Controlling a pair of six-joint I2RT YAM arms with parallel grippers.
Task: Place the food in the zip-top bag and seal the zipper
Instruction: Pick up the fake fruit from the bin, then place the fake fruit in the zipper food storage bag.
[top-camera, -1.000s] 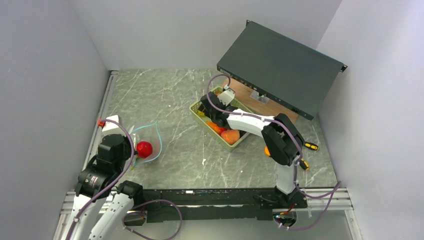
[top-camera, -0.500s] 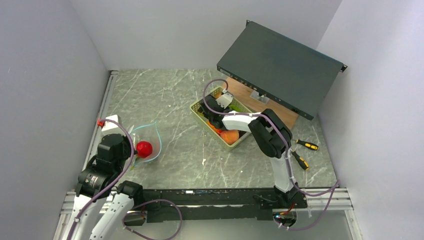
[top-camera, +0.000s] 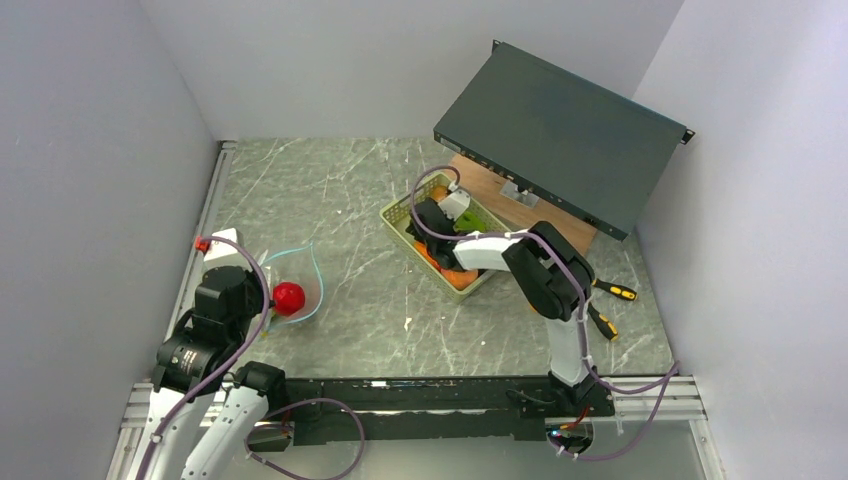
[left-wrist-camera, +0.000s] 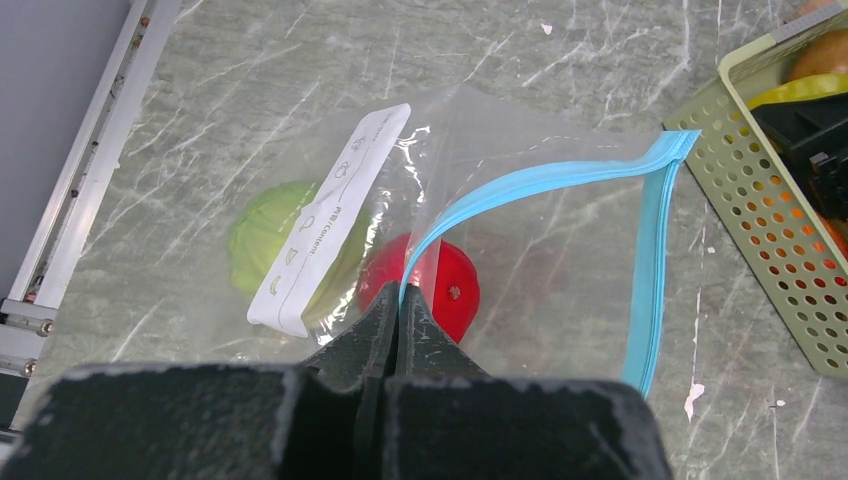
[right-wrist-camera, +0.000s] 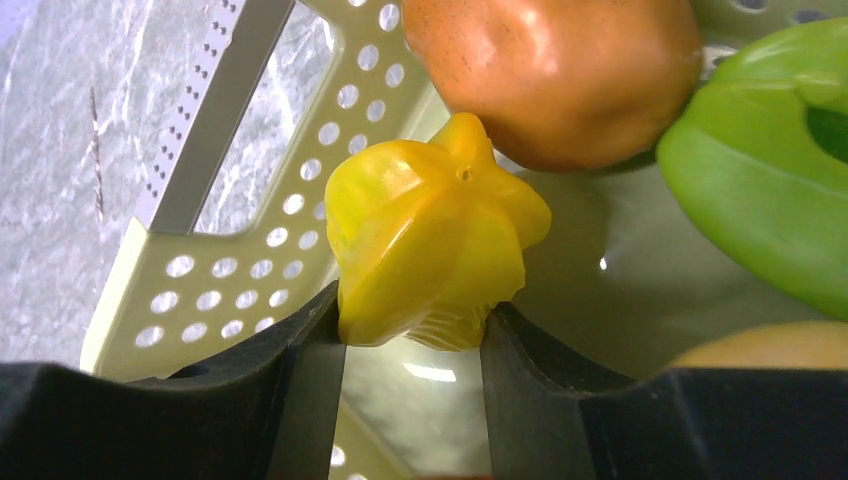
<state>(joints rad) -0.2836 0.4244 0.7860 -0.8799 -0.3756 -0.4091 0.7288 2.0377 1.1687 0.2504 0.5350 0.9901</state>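
Your right hand has just closed on the yellow fruit in the basket. It looks ready to lift. Your left hand grips the bag by its rim.

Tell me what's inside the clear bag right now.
A red toy fruit and a green one show through the clear bag. A white label covers part of the green one, and the left gripper hides the near edge.
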